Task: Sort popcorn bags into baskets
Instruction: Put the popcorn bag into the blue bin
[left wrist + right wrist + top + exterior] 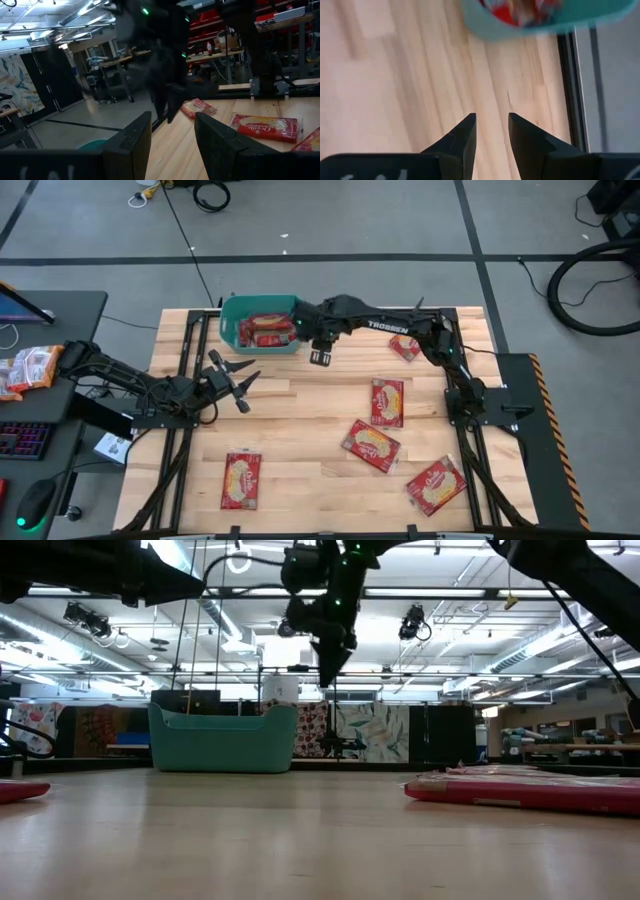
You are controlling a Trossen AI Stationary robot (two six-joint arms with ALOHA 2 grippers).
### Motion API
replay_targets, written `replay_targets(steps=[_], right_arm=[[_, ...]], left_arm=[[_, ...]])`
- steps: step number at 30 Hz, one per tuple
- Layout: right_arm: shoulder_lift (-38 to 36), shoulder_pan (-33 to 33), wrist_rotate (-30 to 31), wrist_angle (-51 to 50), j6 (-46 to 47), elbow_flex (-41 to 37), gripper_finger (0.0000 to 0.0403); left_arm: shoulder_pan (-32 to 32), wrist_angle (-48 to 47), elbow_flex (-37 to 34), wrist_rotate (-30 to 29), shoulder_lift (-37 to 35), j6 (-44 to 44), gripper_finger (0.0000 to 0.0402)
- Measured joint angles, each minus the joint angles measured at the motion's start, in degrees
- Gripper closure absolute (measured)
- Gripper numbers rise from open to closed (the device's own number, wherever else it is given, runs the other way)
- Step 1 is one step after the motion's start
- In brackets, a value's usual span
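Note:
The teal basket (232,315) stands at the table's far edge, left of centre, with several red popcorn bags (265,328) lying inside it. More red bags lie flat on the wood: one near the far right (405,347), two at centre right (387,402) (371,445), one at the near right (436,485) and one at the near left (241,480). My right gripper (320,358) hangs open and empty above bare wood just right of the basket (530,22), fingers pointing down (328,665). My left gripper (245,385) is open and empty, in front of the basket.
Paler orange-and-white packets (30,368) lie on the dark side table to the left, off the worktable. In the low view a red bag (530,790) lies close on the right and the basket (222,740) stands farther back. Bare wood lies between the basket and the loose bags.

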Motion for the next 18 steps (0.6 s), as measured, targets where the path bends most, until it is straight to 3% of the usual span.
replay_targets(steps=[5,13,18], right_arm=[[-4.59,0.42,2.69,5.37,3.04,-12.46,0.0284],[-18.31,-0.95,5.83,26.25,6.85,-40.85,0.0284],[-24.97,-3.26,7.95,30.76,11.64,-52.33,0.0284]], left_arm=[[0.00,-0.11,0.00,0.02,-0.01,-0.27,0.0246],[0.00,0.14,0.00,0.02,0.00,-0.40,0.0246],[0.04,1.72,0.00,0.36,-0.02,0.03,0.0246]])
